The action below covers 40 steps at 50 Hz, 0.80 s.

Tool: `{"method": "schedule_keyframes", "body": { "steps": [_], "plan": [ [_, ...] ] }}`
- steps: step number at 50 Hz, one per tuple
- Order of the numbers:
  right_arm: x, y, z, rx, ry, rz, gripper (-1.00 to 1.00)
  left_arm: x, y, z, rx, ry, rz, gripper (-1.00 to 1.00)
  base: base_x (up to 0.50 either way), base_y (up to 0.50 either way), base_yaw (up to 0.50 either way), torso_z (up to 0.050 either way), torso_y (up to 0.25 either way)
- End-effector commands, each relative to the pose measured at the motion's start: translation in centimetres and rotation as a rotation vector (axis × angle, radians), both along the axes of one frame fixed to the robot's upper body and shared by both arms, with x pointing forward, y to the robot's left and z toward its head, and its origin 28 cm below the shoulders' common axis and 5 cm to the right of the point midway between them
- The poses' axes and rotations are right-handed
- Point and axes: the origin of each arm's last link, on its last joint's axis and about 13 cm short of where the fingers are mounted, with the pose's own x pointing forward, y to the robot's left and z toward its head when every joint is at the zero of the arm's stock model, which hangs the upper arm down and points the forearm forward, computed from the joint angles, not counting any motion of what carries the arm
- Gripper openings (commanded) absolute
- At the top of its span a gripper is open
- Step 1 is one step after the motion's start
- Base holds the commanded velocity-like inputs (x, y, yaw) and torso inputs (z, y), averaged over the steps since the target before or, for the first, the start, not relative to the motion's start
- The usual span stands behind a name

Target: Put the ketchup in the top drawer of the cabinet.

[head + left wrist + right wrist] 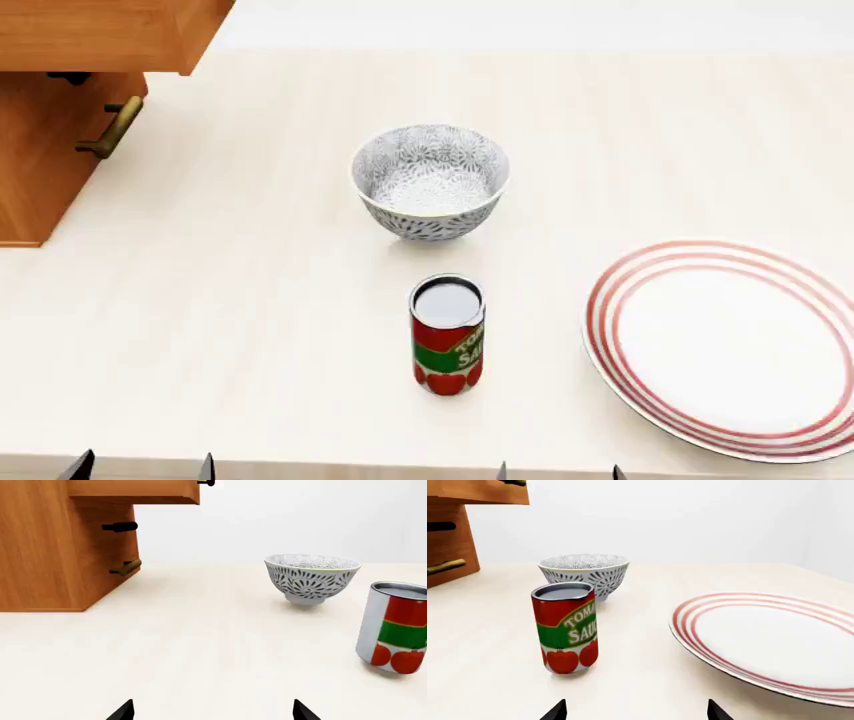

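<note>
The ketchup (447,335), a red-labelled tin can with a silver lid, stands upright on the cream table. It also shows in the left wrist view (395,627) and the right wrist view (566,627). The orange-brown cabinet (34,170) stands at the far left, and its top drawer (107,35) juts out past the cabinet front. My left gripper (143,468) is open and empty at the table's near edge, left of the can. My right gripper (559,472) is open and empty, near and slightly right of the can. In the wrist views the left gripper (213,712) and the right gripper (636,712) show wide-apart fingertips.
A grey-white patterned bowl (430,180) sits just beyond the can. A large white plate with red rings (727,345) lies at the right. The lower drawer's brass handle (114,128) sticks out from the cabinet front under the top drawer.
</note>
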Motion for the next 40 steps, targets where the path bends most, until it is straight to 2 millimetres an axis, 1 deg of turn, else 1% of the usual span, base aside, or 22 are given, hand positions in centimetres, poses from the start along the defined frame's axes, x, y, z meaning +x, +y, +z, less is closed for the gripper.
{"method": "schedule_keyframes", "body": {
  "steps": [1,3,5,6,8,9,11,12,13,14,15,16,20,23,28,29,32,33,35,36,40],
  "plan": [
    [0.1,0.0,0.0,0.0,0.003,0.0,1.0,0.1,0.0,0.0,0.0,0.0,0.0,1.0,0.0,0.0,0.0,0.0,0.0],
    [-0.1,0.0,-0.1,-0.005,-0.008,0.003,1.0,0.1,0.1,0.2,-0.019,0.0,0.0,1.0,0.0,0.0,0.0,0.0,0.0],
    [-0.1,-0.1,0.5,-0.019,-0.025,0.002,1.0,0.1,0.2,0.9,-0.021,-0.013,0.008,1.0,0.0,0.0,0.0,0.0,0.0],
    [0.0,-0.3,1.2,-0.009,-0.038,-0.003,1.0,0.0,0.2,1.5,-0.033,-0.024,0.006,1.0,0.0,0.0,0.0,0.0,0.0],
    [-0.1,-0.3,1.8,-0.025,-0.054,-0.006,1.0,0.0,0.3,2.0,-0.028,-0.037,0.007,1.0,0.0,0.0,0.0,0.0,0.0],
    [-0.2,-0.3,3.1,-0.022,-0.069,-0.004,1.0,-0.1,0.3,2.6,-0.028,-0.046,0.007,1.0,0.0,0.0,0.0,0.0,0.0],
    [-0.3,-0.3,3.2,-0.028,-0.082,-0.005,1.0,-0.3,0.3,3.2,-0.036,-0.061,0.002,1.0,0.0,0.0,0.0,0.0,0.0],
    [-0.5,-0.4,3.9,-0.033,-0.101,-0.002,1.0,-0.5,0.4,3.9,-0.036,-0.077,0.004,1.0,0.0,0.0,0.0,0.0,0.0],
    [-0.6,-0.4,4.2,-0.033,-0.109,-0.001,1.0,-0.6,0.4,4.2,-0.041,-0.082,0.002,1.0,0.0,0.0,0.0,0.0,0.0],
    [-0.7,-0.3,5.5,-0.033,-0.128,0.006,1.0,-0.8,0.4,4.9,-0.039,-0.101,0.002,1.0,0.0,0.0,0.0,0.0,0.0],
    [-0.7,-0.3,5.6,-0.033,-0.128,0.006,1.0,-0.8,0.4,4.9,-0.039,-0.101,0.002,1.0,0.0,0.0,0.0,0.0,0.0],
    [-0.9,-0.2,6.5,-0.037,-0.15,0.011,1.0,-1.0,0.5,5.5,-0.038,-0.113,0.003,1.0,0.0,0.0,0.0,0.0,0.0],
    [-1.6,-0.1,8.3,-0.043,-0.2,0.021,1.0,-1.7,0.6,7.2,-0.062,-0.146,-0.004,1.0,0.0,0.0,0.0,0.0,0.0],
    [-1.8,0.0,8.9,-0.059,-0.218,0.019,1.0,-2.1,0.6,7.9,-0.059,-0.163,-0.004,1.0,0.0,0.0,0.0,0.0,0.0],
    [-2.7,0.2,10.7,-0.054,-0.272,0.023,1.0,-3.3,0.6,10.0,-0.053,-0.233,-0.005,1.0,0.0,0.0,0.0,0.0,0.0],
    [-3.0,0.2,11.3,-0.068,-0.297,0.015,1.0,-3.6,0.6,10.6,-0.045,-0.269,0.008,1.0,0.0,0.0,0.0,0.0,0.0],
    [-3.4,0.3,12.0,-0.072,-0.319,0.014,1.0,-4.0,0.5,11.2,-0.05,-0.287,0.006,1.0,0.0,0.0,0.0,0.0,0.0],
    [-3.7,0.3,12.6,-0.07,-0.325,0.012,1.0,-4.1,0.5,11.5,-0.05,-0.293,0.0,1.0,0.0,0.0,0.0,0.0,0.0],
    [-3.9,0.3,12.8,-0.059,-0.345,0.018,1.0,-4.2,0.5,11.8,-0.056,-0.302,-0.002,1.0,0.06,0.0,0.0,0.0,0.0],
    [-4.0,0.3,12.1,-0.057,-0.346,0.02,1.0,-4.3,0.5,11.9,-0.056,-0.303,-0.003,1.0,0.25,0.0,0.0,0.0,0.0],
    [-3.9,0.2,11.7,-0.057,-0.345,0.018,1.0,-4.4,0.5,12.0,-0.061,-0.312,-0.001,1.0,0.39,0.0,0.0,0.0,0.0]
  ]
}}
